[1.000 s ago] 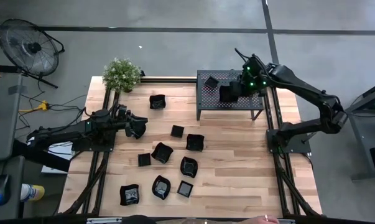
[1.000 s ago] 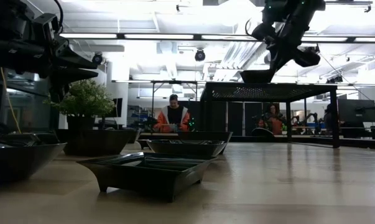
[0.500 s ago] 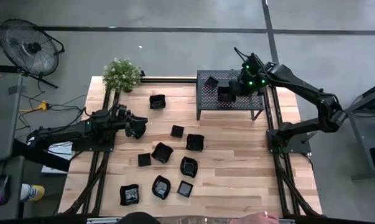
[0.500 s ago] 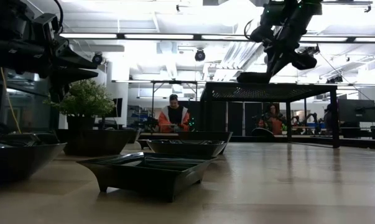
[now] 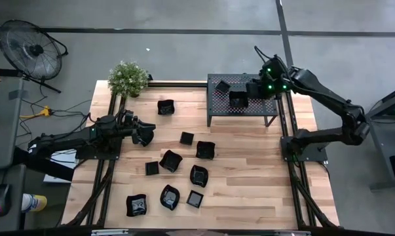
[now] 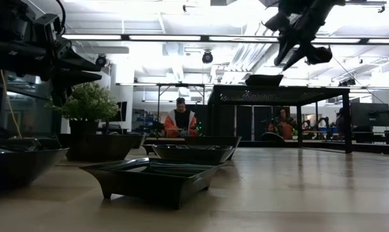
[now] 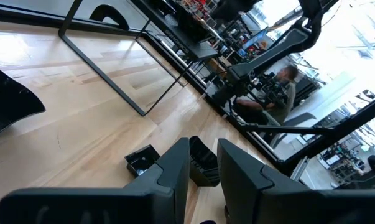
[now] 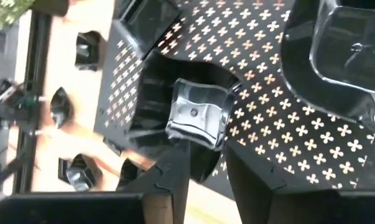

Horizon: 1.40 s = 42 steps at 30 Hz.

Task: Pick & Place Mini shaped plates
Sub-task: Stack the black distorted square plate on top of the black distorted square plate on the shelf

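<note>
Plant (image 5: pixel 128 78) at the counter's (image 5: pixel 249 177) 11 o'clock corner, and just below it the left pincer (image 5: pixel 145 136) hovers over the wood at about 9 o'clock, exactly where it was 1 second ago; its wrist view shows the 2 fingers (image 7: pixel 175 171) close to each other with a narrow gap, holding nothing. Toward the centre, a scatter of mini shaped plates (image 5: pixel 171 160) lies on the counter from 12 o'clock down to 6 o'clock, unchanged from the earlier frames. At 1 o'clock stands the perforated rack (image 5: pixel 218 105), carrying 3 plates: a corner plate (image 5: pixel 221 86) at its 10 o'clock edge, a released plate (image 5: pixel 237 98) near its middle and another beside it. That second plate was clamped in the right pincer (image 5: pixel 254 88) 1 second ago; now it rests flat on the rack top, and in the low view it sits on the mesh. The right pincer has let go and lifted slightly, clear of the plate, its fingers (image 8: pixel 175 168) apart and empty.
</note>
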Motion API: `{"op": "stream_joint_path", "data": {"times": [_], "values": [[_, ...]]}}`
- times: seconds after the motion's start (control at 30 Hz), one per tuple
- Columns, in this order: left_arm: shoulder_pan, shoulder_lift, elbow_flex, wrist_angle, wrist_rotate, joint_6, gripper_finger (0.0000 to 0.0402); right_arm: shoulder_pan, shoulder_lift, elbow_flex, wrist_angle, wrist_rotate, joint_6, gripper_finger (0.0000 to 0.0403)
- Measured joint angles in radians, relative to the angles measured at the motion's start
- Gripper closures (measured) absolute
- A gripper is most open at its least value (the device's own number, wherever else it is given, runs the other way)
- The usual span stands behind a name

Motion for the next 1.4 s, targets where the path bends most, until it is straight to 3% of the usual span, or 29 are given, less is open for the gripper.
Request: {"op": "stream_joint_path", "data": {"times": [0.33, 0.67, 0.87, 1.13, 1.4], "values": [[0.000, 0.000, 0.000, 0.000, 0.000, 0.000, 0.0321, 0.175, -0.128, -0.029, 0.046, 0.103, -0.226, 0.0312], [0.000, 0.000, 0.000, 0.000, 0.000, 0.000, 0.0321, 0.288, -0.440, -0.306, 0.324, 0.040, -0.315, 0.0316], [0.000, 0.000, 0.000, 0.000, 0.000, 0.000, 0.0321, 0.312, -0.580, -0.372, 0.350, 0.028, -0.398, 0.0320], [0.000, 0.000, 0.000, 0.000, 0.000, 0.000, 0.0321, 0.313, -0.660, -0.390, 0.360, 0.011, -0.498, 0.0320], [0.000, 0.000, 0.000, 0.000, 0.000, 0.000, 0.0321, 0.312, -0.667, -0.390, 0.359, 0.027, -0.488, 0.0320]]}}
